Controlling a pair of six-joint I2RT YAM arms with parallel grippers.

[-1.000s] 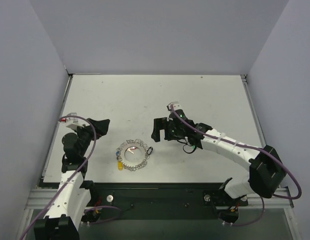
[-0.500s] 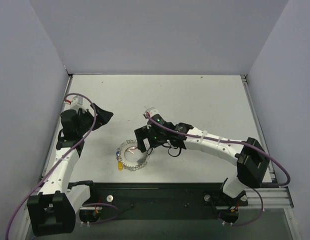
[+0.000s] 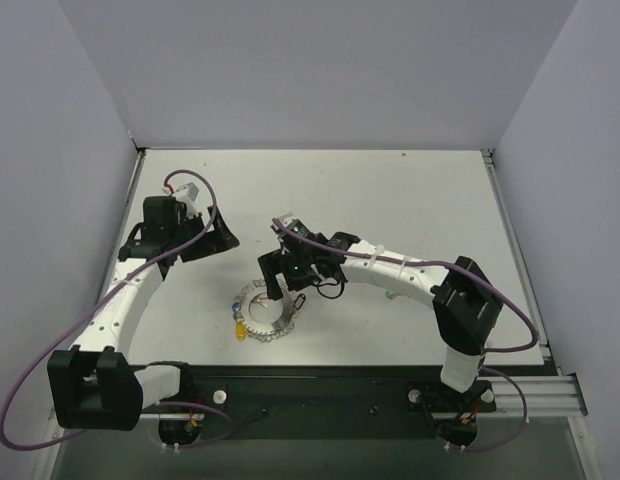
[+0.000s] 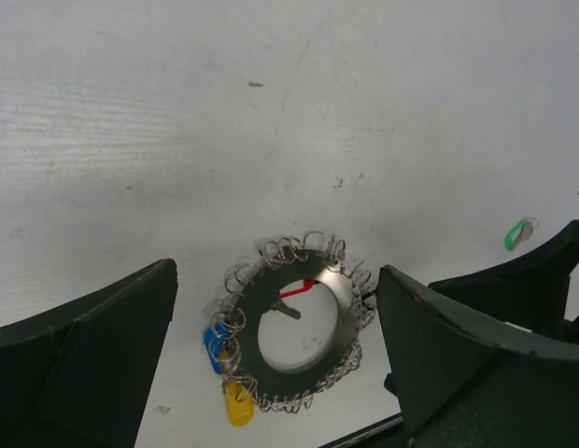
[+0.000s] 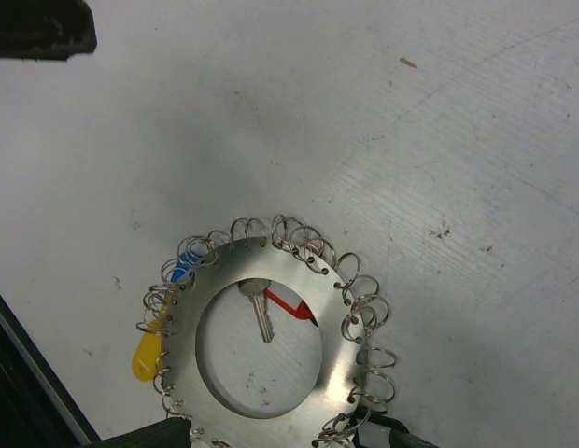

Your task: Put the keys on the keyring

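The keyring [image 3: 265, 311] is a flat silver ring fringed with wire loops, lying on the white table. A blue key [image 4: 215, 345] and a yellow key [image 4: 237, 409] hang at its left rim. A silver key with a red head [image 5: 271, 306] lies in its hole. A green key [image 3: 390, 295] lies apart, to the right. My right gripper [image 3: 277, 281] hovers at the ring's far right rim; in its wrist view [image 5: 271, 439] it is open, with the rim between the tips. My left gripper [image 3: 216, 240] is open and empty, up left of the ring, which shows between its fingers [image 4: 84, 355].
The right arm [image 3: 390, 270] arches across the table's middle from the near right. The left arm [image 3: 130, 290] runs along the left edge. Grey walls close in the table on three sides. A black rail [image 3: 320, 385] lines the near edge.
My right gripper has moved left from the table's middle to the keyring's rim. My left gripper has swung away from the base and rightward, toward the ring. The ring and keys have not moved.
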